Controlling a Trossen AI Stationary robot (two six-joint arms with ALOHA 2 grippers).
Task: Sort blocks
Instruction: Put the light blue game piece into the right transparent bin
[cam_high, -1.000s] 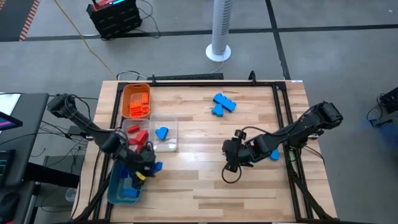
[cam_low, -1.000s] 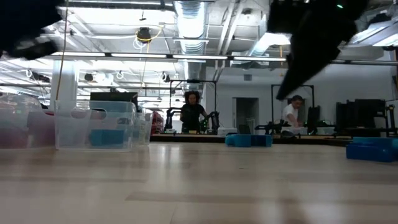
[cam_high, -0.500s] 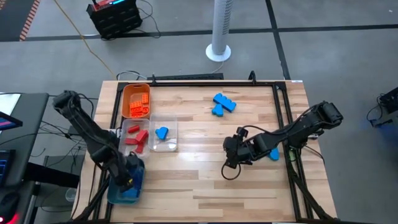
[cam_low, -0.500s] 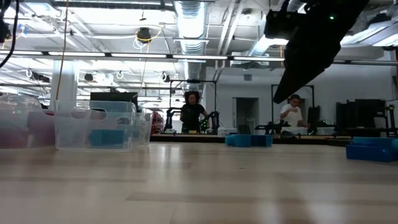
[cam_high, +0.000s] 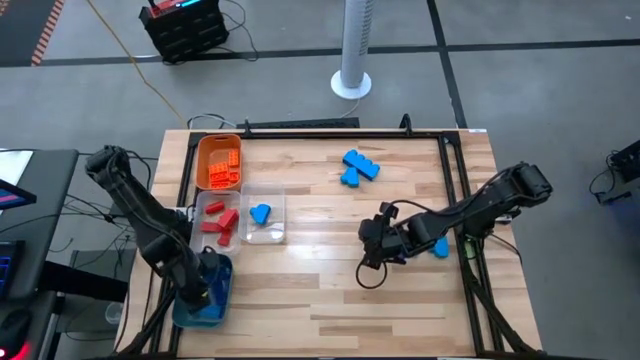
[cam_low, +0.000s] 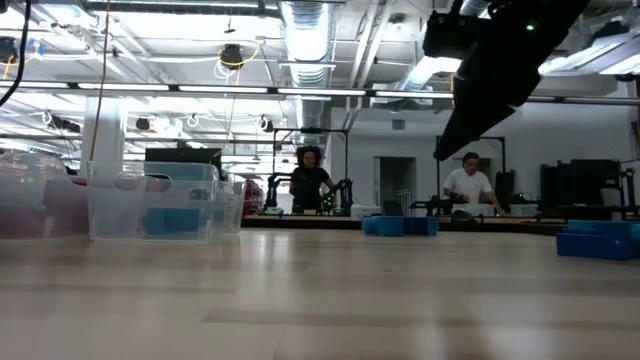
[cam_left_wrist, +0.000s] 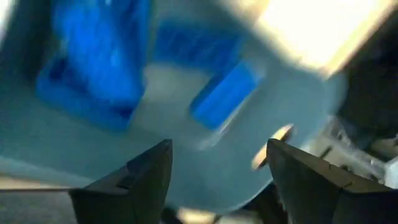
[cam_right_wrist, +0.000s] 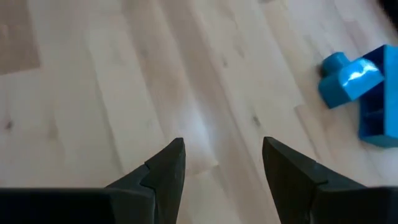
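Pale planks of the wooden table (cam_high: 320, 290) run inside a black frame on a grey concrete floor (cam_high: 520, 70), where a white fan stand (cam_high: 352, 60) rises. Left gripper (cam_high: 205, 290) hangs over the teal tray (cam_high: 186, 312), fingers spread and empty, blue blocks (cam_left_wrist: 93, 68) lying in it. Right gripper (cam_high: 372, 262) hovers mid-table, fingers apart, holding nothing. More blue blocks (cam_high: 358, 167) lie toward the far edge. Beyond, a person (cam_low: 470, 185) works at benches under ceiling lights.

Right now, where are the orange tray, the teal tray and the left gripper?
orange tray (cam_high: 203, 150): high view, bare floor near its far rim.
teal tray (cam_high: 181, 310): high view, left wall.
left gripper (cam_high: 203, 292): high view, between its fingertips.
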